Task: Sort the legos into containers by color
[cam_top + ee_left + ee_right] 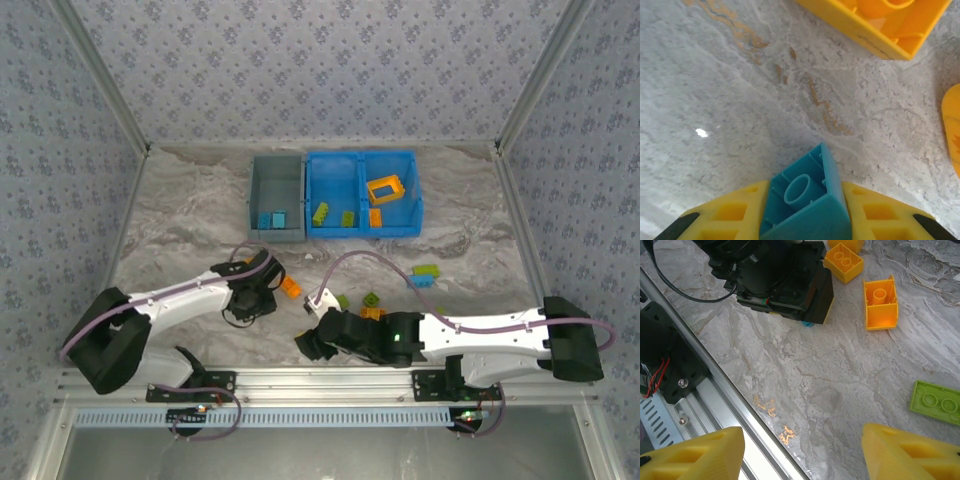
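- Left wrist: left end effector (802,222) pinches tilted blue brick (807,187); grip looks shallow, so it may twist out on lift.
- Right end effector (800,455) wide, empty.

Orange bricks (880,302), lime brick (936,402), marble table (830,370)

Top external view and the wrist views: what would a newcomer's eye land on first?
The bright blue bin at the far middle of the table stands out, with an orange frame in its right compartment. In the left wrist view, the left gripper grips a tilted blue brick between its yellow fingers.
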Motion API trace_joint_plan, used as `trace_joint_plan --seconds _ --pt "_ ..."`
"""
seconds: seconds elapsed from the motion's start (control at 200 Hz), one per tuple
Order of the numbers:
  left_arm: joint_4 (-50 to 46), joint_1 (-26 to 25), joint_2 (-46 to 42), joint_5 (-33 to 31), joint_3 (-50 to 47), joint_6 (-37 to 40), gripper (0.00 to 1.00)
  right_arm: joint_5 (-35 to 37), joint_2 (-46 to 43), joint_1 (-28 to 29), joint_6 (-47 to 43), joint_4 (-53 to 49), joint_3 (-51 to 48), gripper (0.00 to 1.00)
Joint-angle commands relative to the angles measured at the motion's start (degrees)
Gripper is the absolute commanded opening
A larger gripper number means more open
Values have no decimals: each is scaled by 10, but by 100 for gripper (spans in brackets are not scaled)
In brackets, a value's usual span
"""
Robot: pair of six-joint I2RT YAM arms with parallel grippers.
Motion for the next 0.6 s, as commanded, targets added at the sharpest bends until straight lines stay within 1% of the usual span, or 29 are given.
trace_joint_plan --seconds 0.0,0.08,0.14,0.18,0.265,0.365,0.39,0.475,0.595 --pt "-74 -1 -59 -33 70 26 25 64 -23 -2 12 -18 18 64" --pt "-91 16 -66 -35 129 60 26 141 -40 -5 16 -38 32 64" --pt "-89 46 -43 -9 171 92 26 193 -50 -10 11 -27 36 64" --pt "-80 65 -19 11 198 114 26 210 -55 -15 -7 2 34 65" --pt "-55 100 41 57 256 148 26 222 -59 -40 -46 60 32 66" --pt "-44 124 122 82 332 182 26 224 -50 -74 -68 99 39 67" --pt "-25 131 142 92 352 188 26 224 -48 -82 -71 106 40 67" --pt "-18 153 212 117 411 201 26 214 -45 -108 -65 112 47 68" --pt "-9 181 283 145 462 202 25 200 -47 -131 -51 103 53 68"
